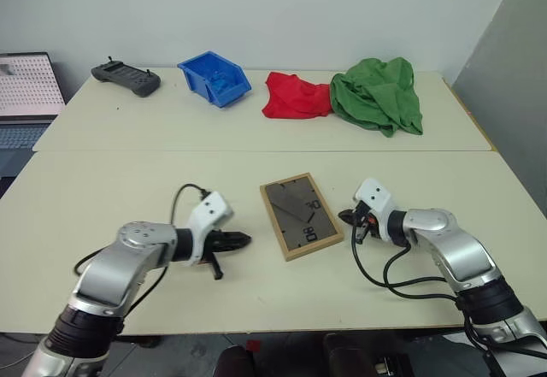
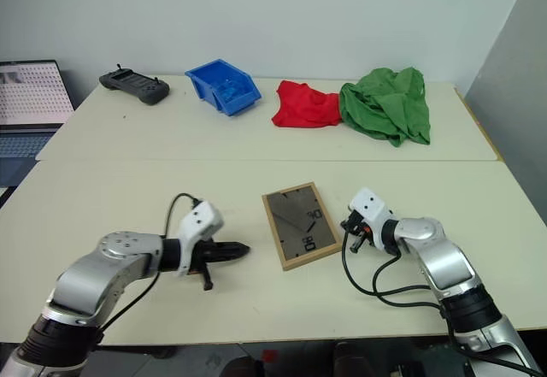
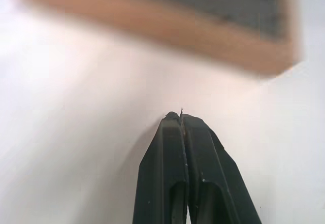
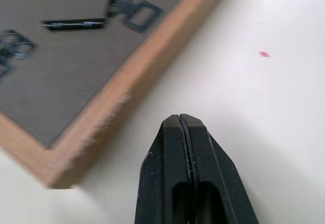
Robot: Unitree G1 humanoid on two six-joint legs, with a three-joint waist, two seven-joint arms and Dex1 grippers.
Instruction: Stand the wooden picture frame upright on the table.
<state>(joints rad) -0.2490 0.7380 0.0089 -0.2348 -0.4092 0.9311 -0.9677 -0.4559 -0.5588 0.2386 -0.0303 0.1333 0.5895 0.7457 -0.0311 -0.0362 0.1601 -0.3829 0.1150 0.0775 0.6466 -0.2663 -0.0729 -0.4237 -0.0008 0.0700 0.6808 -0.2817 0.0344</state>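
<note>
Pale tabletop [image 1: 128,189]: wooden picture frame [image 1: 301,215] lies flat, face down, between tools. Left tool [image 1: 244,240], right tool [image 1: 345,217] both closed, empty. Advice: open tool, pinch frame edge, tilt onto stand.

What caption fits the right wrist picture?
Shut right pincer on the table beside the flat-lying wooden picture frame.

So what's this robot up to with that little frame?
It's meant to stand the frame upright, and that isn't done: the frame lies flat, face down, on the table. The left gripper and right gripper sit on either side of it, both shut and holding nothing.
</note>
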